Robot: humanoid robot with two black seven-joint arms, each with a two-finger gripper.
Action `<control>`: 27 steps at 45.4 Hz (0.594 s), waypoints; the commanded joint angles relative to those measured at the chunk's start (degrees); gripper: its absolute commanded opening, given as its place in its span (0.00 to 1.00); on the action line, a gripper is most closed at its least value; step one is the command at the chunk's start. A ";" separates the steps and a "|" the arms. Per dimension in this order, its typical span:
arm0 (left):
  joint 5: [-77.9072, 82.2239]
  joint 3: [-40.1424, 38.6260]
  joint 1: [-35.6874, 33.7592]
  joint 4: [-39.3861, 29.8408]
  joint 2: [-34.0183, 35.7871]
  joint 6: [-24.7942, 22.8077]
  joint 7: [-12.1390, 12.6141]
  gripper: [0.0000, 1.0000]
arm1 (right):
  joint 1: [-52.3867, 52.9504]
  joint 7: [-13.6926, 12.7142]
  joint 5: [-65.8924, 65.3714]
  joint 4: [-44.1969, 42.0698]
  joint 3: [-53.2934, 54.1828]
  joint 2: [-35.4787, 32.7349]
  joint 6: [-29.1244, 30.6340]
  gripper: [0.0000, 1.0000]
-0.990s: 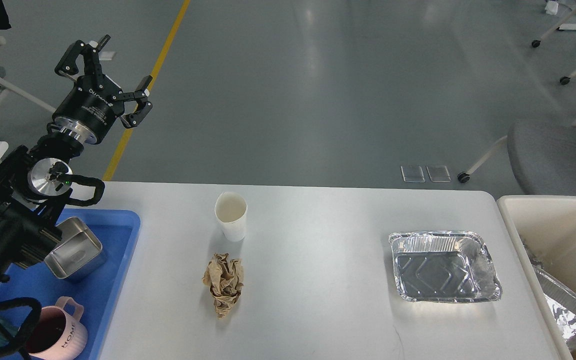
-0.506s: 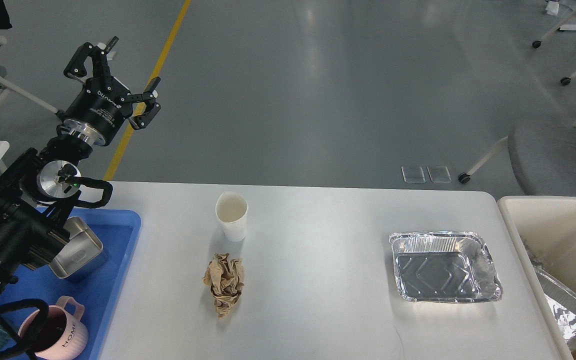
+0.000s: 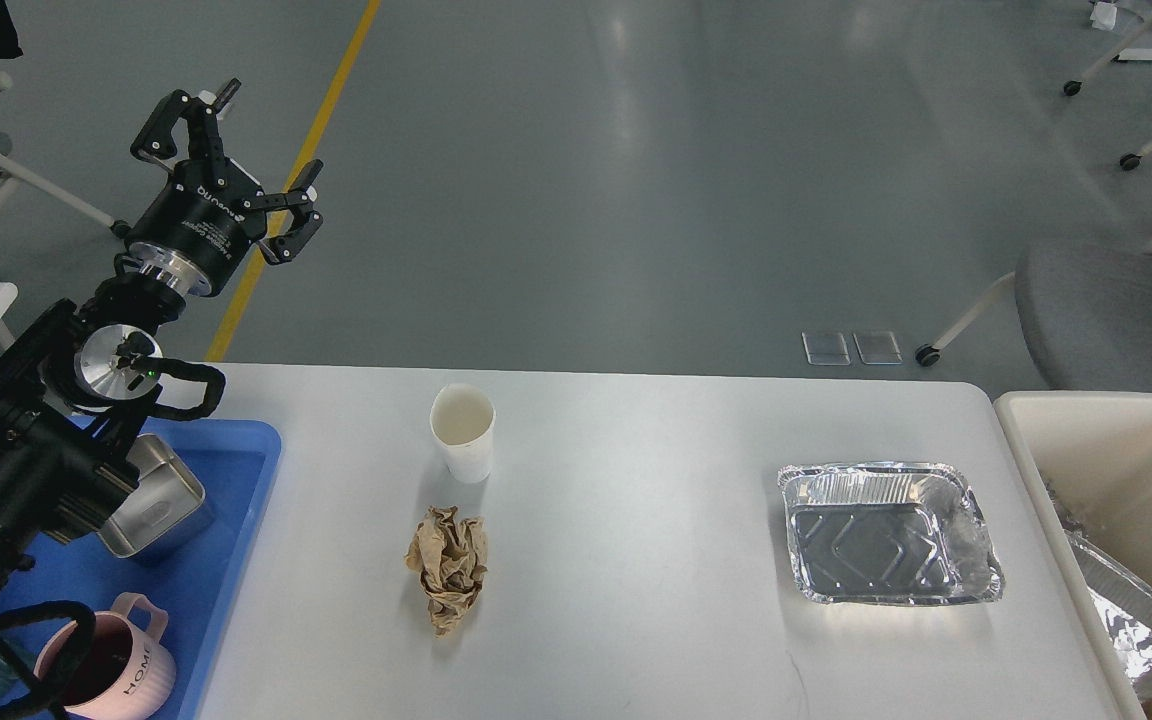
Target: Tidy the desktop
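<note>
The desktop [image 3: 636,590] is a wide white-grey tabletop with rounded corners. On it stand a white paper cup [image 3: 463,432], a crumpled brown paper ball [image 3: 449,566] just in front of the cup, and an empty foil tray [image 3: 886,546] toward the right. My left gripper [image 3: 261,150] is raised high over the floor beyond the table's far left corner, open and holding nothing. My right arm and its gripper are out of view.
A blue plastic tray [image 3: 236,520] at the left edge holds a steel box [image 3: 158,500] and a pink mug [image 3: 111,670]. A cream bin [image 3: 1116,480] at the right edge contains another foil tray [image 3: 1136,620]. A grey chair [image 3: 1116,310] stands behind it.
My left arm has swung slightly right, its gripper staying open. The objects on the table have not moved.
</note>
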 commanded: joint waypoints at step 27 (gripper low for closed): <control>0.09 0.66 1.21 0.00 0.01 0.17 0.08 0.98 | -8.49 -0.45 -17.27 -14.84 -0.56 31.37 -2.52 1.00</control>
